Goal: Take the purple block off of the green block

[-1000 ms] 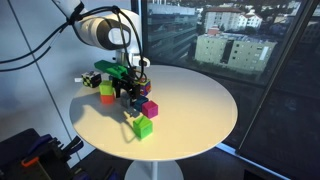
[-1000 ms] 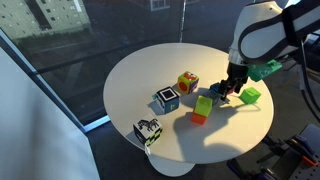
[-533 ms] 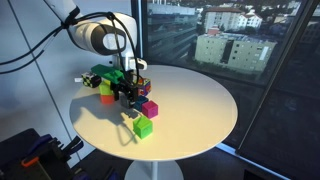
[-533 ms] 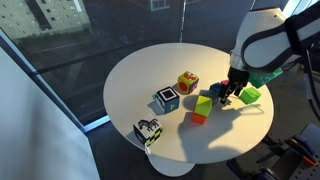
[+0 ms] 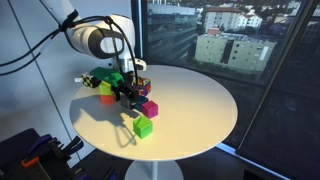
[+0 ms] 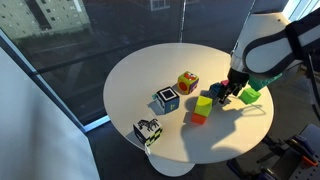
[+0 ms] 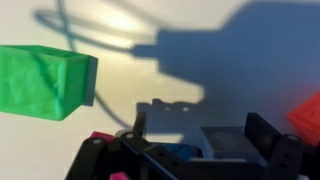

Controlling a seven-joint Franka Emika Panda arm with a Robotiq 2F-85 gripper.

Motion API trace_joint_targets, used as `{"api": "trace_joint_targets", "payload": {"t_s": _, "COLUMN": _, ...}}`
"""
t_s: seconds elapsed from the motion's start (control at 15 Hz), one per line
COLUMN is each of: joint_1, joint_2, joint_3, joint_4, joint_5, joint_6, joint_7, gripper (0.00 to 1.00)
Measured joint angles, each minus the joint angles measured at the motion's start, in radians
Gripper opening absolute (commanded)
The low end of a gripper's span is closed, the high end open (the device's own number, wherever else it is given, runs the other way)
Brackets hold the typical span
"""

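Observation:
The purple block (image 5: 149, 108) rests on the white table (image 5: 195, 105), next to the gripper. The green block (image 5: 144, 127) stands alone on the table, a short gap nearer the edge, with nothing on it. It also shows in an exterior view (image 6: 250, 95) and at the upper left of the wrist view (image 7: 45, 82). My gripper (image 5: 128, 94) hangs low over the table beside the purple block, jaws spread. In the wrist view the gripper (image 7: 200, 122) has a dark blue block (image 7: 225, 140) low between its fingers. The purple block shows beside the gripper (image 6: 226, 93) in that exterior view.
A yellow-green block joined to an orange piece (image 6: 202, 108) lies near the gripper. A multicoloured cube (image 6: 187, 82), a patterned cube (image 6: 167, 99) and a black-and-white cube (image 6: 148, 131) stand toward the table's other side. A red-orange corner (image 7: 308, 112) shows at the wrist view's right edge.
The arm has shifted slightly and the gripper sits a touch lower. The purple and green blocks have not moved.

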Motion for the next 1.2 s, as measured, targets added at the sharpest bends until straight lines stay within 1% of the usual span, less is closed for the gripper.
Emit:
{"api": "trace_joint_targets", "payload": {"t_s": 0.87, "joint_1": 0.0, "joint_2": 0.024, "joint_3": -0.007, "joint_4": -0.003, "joint_5": -0.009, "joint_6": 0.041, "joint_7": 0.004, "gripper": 1.0}}
{"api": "trace_joint_targets", "payload": {"t_s": 1.2, "joint_1": 0.001, "joint_2": 0.041, "joint_3": -0.01, "joint_4": 0.002, "joint_5": -0.026, "joint_6": 0.058, "joint_7": 0.028, "gripper": 1.0}}
